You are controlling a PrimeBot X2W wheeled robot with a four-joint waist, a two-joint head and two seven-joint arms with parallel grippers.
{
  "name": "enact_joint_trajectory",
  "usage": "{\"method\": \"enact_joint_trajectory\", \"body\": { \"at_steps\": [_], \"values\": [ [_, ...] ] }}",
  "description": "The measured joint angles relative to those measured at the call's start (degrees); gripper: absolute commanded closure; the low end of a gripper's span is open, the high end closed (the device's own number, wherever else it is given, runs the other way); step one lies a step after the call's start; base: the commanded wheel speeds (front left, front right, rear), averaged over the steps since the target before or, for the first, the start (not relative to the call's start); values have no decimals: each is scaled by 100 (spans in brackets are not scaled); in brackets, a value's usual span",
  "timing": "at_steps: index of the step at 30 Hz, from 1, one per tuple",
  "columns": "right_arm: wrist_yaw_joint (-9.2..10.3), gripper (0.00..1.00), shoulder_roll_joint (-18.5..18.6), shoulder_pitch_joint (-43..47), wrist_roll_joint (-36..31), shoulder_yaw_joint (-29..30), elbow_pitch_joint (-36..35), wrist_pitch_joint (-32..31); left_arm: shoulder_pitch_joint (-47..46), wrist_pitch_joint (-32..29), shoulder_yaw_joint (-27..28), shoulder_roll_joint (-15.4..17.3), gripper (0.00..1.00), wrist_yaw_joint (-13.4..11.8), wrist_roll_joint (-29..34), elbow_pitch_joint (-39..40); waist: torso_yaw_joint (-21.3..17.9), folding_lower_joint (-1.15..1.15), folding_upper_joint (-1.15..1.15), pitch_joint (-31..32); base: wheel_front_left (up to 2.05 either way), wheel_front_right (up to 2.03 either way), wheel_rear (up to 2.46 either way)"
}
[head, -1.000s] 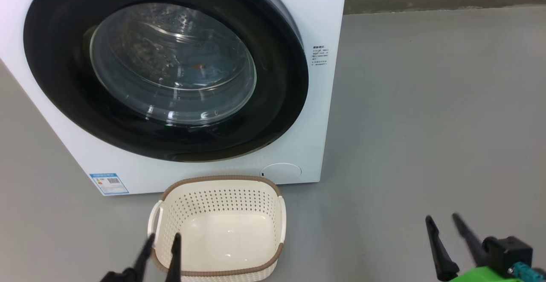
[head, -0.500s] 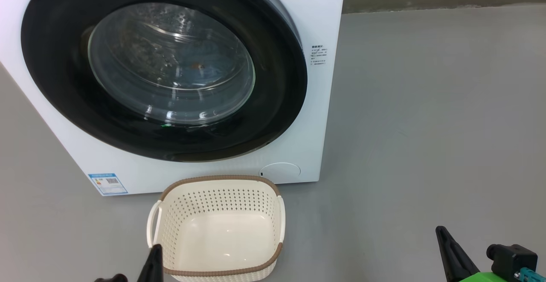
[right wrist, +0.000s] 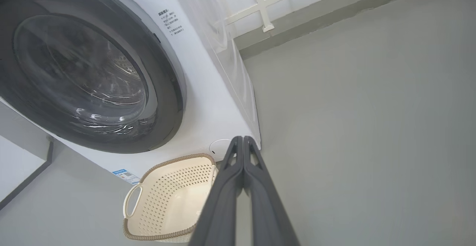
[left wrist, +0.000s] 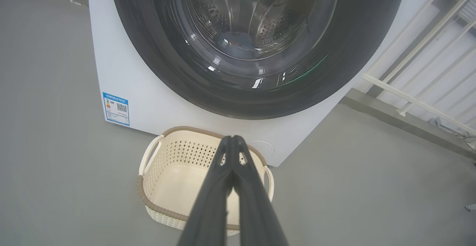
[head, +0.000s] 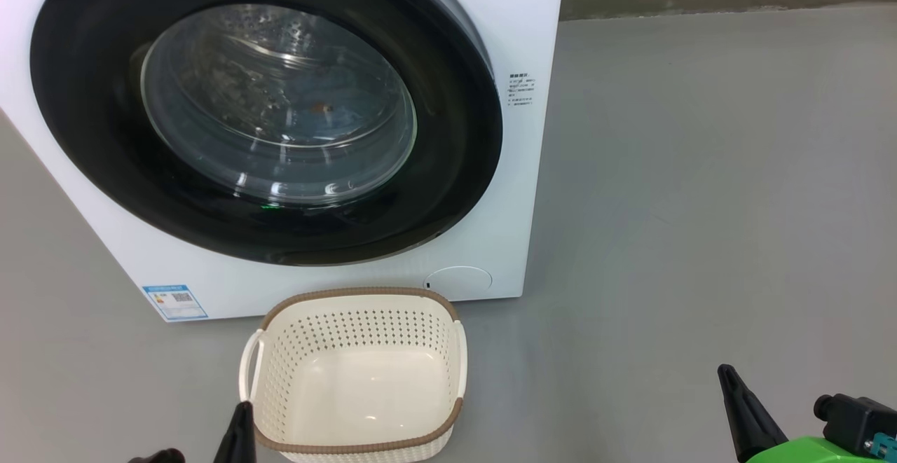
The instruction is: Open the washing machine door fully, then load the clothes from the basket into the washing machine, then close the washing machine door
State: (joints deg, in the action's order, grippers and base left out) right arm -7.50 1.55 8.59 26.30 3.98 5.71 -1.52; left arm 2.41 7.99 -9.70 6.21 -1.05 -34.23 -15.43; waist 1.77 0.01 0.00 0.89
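washing machine door [head: 448, 134] — closed | basket [head: 357, 292] nearby | left gripper [left wrist: 232, 139], right gripper [right wrist: 242, 139] — pinched together

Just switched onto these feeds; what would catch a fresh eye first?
The big black round door of the white washer, shut, dominates the head view's upper left. Just below, an empty cream basket sits on the grey floor. The left gripper and right gripper hang low, jaws shut, holding nothing.
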Motion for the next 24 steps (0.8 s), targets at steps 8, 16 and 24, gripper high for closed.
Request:
{"method": "enact_joint_trajectory", "body": {
  "at_steps": [8,16,24],
  "values": [
    [0,100,1,-95,558,19,86,-49,-18,-102,109,-21,100,57,-464,0,-14,0,0,-9,0,0,0],
    [1,100,4,-138,1004,32,155,-70,-46,-203,219,-59,100,110,-884,0,-27,0,0,-16,0,0,0],
    [1,100,7,-272,1541,59,226,-103,-132,-327,331,-92,100,177,-1350,0,-41,0,0,-25,0,0,0]
  ]
}}
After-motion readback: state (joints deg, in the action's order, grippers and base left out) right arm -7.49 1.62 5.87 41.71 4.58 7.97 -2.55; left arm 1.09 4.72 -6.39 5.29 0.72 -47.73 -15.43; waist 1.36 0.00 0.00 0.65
